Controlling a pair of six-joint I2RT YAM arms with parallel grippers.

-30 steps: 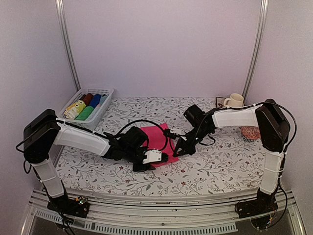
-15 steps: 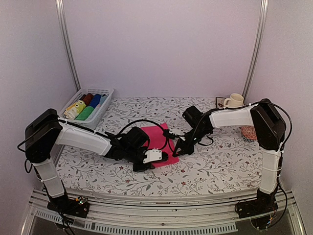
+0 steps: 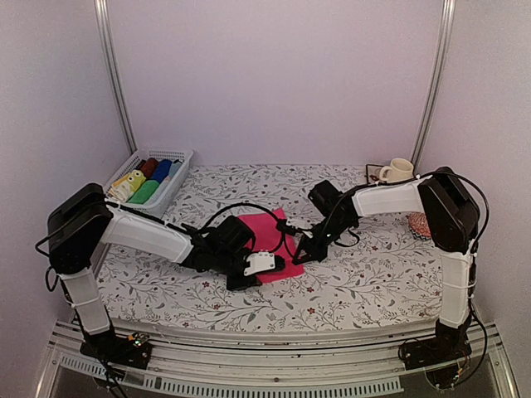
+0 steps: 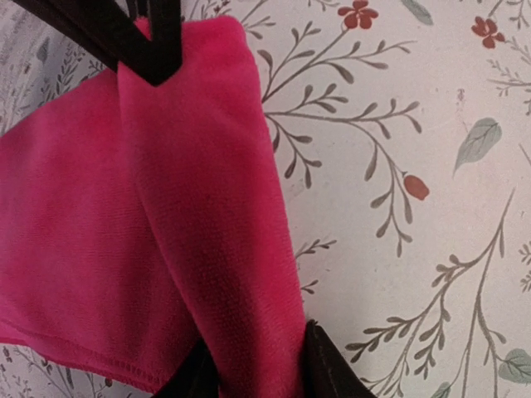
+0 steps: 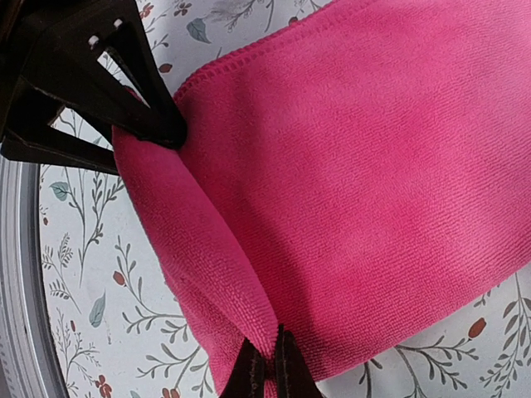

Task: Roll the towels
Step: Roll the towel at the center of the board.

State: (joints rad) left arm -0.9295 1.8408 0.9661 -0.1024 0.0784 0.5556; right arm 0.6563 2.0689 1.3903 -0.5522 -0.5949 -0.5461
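Around the middle of the worktop (image 3: pixel 373 282), the pink towel (image 3: pixel 267 230) lay mostly flat. The left pincer (image 4: pixel 253 373), part open around its folded near edge, and right pincer, pinching it, had crept slightly inward, so rolling had barely begun.

Item: hot pink towel (image 4: pixel 75 232), one edge folded over.
Left gripper (image 4: pixel 255 369) stood part open around one end of the fold, right gripper (image 4: pixel 153 70) pinched the other; floral tablecloth (image 4: pixel 415 166) beneath.

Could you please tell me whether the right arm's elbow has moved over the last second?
Yes. The right arm's elbow has swung left, toward the cream mug, and hides more of the woven pad.
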